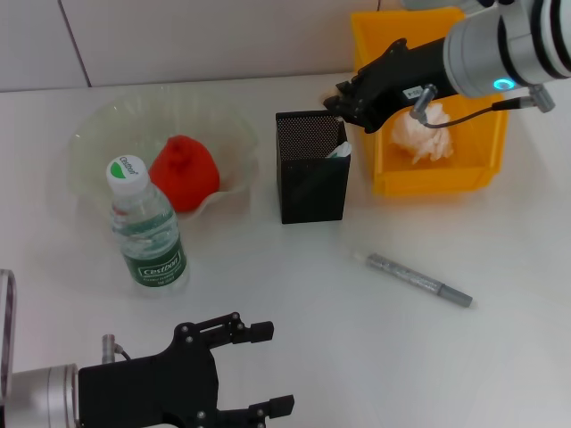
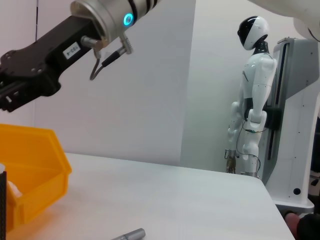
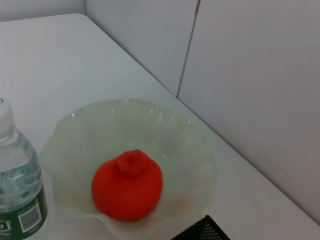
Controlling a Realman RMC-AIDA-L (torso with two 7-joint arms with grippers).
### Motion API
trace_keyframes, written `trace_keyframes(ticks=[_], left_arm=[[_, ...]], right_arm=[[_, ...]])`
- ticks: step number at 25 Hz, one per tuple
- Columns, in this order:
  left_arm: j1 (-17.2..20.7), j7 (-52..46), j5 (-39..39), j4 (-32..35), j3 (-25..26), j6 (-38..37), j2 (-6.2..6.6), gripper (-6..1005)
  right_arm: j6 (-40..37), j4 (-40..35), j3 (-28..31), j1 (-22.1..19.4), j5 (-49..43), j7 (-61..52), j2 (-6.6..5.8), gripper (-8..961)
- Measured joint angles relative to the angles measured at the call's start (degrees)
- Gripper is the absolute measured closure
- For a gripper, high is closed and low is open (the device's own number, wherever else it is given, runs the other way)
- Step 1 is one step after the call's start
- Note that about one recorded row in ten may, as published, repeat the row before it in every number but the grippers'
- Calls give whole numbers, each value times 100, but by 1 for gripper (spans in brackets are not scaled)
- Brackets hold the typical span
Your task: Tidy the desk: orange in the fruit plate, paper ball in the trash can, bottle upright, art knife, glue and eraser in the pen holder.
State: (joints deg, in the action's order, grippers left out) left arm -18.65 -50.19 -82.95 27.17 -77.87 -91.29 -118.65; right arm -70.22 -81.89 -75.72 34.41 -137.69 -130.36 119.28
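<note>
The orange (image 1: 183, 172) lies in the glass fruit plate (image 1: 107, 134) at the back left; the right wrist view shows both, the orange (image 3: 127, 185) and the plate (image 3: 150, 120). The bottle (image 1: 147, 227) stands upright in front of the plate. The black mesh pen holder (image 1: 312, 174) holds a pale item (image 1: 339, 150). The paper ball (image 1: 428, 134) lies in the yellow trash can (image 1: 393, 183). The grey art knife (image 1: 419, 279) lies on the table. My right gripper (image 1: 343, 100) hovers over the holder's far right corner. My left gripper (image 1: 272, 368) is open and empty at the front.
The white table's right edge (image 2: 270, 200) shows in the left wrist view, with a white humanoid robot (image 2: 252, 100) standing beyond it. That view also shows the yellow can (image 2: 35, 165) and the knife's tip (image 2: 130, 234). A wall runs behind the plate.
</note>
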Motion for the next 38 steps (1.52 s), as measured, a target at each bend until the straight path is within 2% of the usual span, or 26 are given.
trace_keyframes(ticks=[6,13,19,21,22,25,28,32,35,37,38], left_arm=[[-11,0,9,-15,0,-4,0,213],[-5,0,21,-30,4,-4,0,213],[0,0,5,-31,9,-3,0,213],[7,0,3,-30,11,-3,0,213],[11,0,3,-25,13,-2,0,213],[19,0,-1,-16,9,-2,1,213],[17,-12,-10,-7,1,-2,7,213],[10,3,-12,-4,0,-3,9,213],[0,12,-11,-8,-5,-3,9,213],[-9,15,-12,-11,-9,-3,9,213],[-9,15,-12,-10,-10,-2,9,213]], right_arm=[[287,632,-91,271,30,67,-2,802],[255,543,-233,231,9,31,1,790],[-5,274,-216,186,-41,-316,2,582],[-359,-218,-188,15,-74,-751,-1,523],[-359,-218,-188,15,-74,-751,-1,493],[-948,-966,-152,-204,-192,-1230,-18,404],[-1953,-1541,-95,-190,-630,-1857,-28,304],[-2752,-1310,-174,-12,-1064,-2251,-10,139],[-2781,-769,-247,81,-1091,-2284,-6,138],[-2701,-157,-272,239,-1124,-2210,-15,138],[-2701,-157,-272,239,-1124,-2210,-15,139]])
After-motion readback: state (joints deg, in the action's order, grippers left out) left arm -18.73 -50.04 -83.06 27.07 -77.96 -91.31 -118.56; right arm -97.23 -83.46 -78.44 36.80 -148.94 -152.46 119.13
